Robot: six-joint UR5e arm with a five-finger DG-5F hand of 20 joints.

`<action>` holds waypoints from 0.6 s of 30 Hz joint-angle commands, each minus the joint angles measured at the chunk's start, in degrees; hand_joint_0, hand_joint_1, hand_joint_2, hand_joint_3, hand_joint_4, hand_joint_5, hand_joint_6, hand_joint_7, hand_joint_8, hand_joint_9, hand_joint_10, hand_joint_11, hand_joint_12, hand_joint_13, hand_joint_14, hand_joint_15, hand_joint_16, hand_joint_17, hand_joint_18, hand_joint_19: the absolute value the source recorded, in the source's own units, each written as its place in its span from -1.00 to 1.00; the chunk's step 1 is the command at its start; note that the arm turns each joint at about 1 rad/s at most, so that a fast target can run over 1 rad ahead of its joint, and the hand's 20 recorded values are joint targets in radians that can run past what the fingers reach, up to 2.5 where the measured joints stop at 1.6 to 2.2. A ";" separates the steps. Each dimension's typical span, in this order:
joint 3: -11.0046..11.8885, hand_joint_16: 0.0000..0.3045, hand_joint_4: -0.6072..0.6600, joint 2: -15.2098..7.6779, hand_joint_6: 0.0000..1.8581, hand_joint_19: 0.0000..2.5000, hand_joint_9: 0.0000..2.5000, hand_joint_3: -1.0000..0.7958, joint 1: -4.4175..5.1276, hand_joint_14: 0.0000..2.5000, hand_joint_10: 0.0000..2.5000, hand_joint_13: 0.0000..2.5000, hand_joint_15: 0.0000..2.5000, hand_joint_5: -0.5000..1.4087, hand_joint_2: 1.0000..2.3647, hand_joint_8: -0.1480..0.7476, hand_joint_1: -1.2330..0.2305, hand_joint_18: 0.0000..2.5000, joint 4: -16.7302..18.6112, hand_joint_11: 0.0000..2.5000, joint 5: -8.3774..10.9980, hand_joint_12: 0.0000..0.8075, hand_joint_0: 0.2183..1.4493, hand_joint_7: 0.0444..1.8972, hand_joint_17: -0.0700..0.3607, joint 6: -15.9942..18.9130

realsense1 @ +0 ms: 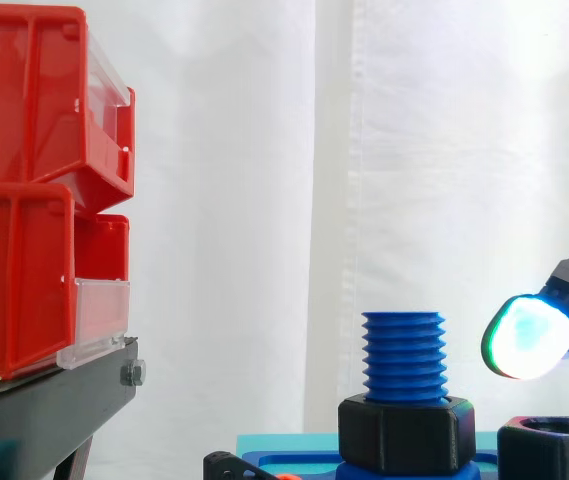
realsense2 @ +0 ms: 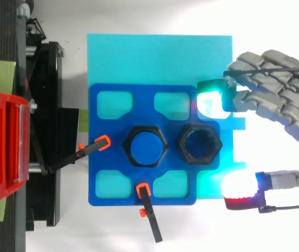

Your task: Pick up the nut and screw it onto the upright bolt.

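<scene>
Side view cuts off the loose nut [realsense1: 552,448] near the wide-open, empty hand [realsense2: 275,79].

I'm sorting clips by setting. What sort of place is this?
Probably a robotics test bench: white curtain, red bins on a black stand, and a clamped blue plate holding an upright bolt.

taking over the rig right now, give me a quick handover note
Robot hand: open, empty, beside the loose nut, not touching it.
The loose nut lies flat on the blue fixture, next to the upright bolt.
Another black nut sits round the bolt's base.
Done: nothing yet.
Left: grasp the loose nut, lift, screw it onto the bolt.
</scene>
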 commanded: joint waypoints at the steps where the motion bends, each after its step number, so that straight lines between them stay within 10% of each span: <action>1: 0.03 -0.59 0.31 -0.04 -0.46 -0.87 -0.78 -0.44 0.33 -1.00 -1.00 -0.77 -1.00 -0.75 -1.00 0.00 -0.35 -0.75 0.17 -1.00 0.84 0.04 -0.73 -0.33 -0.03 0.03; 18: 3.72 -0.60 0.33 -2.76 -0.46 -0.86 -0.76 -0.44 1.65 -1.00 -1.00 -0.77 -1.00 -0.74 -1.00 0.00 -0.36 -0.74 -0.71 -1.00 6.82 0.03 -0.71 -0.31 -0.03 -2.61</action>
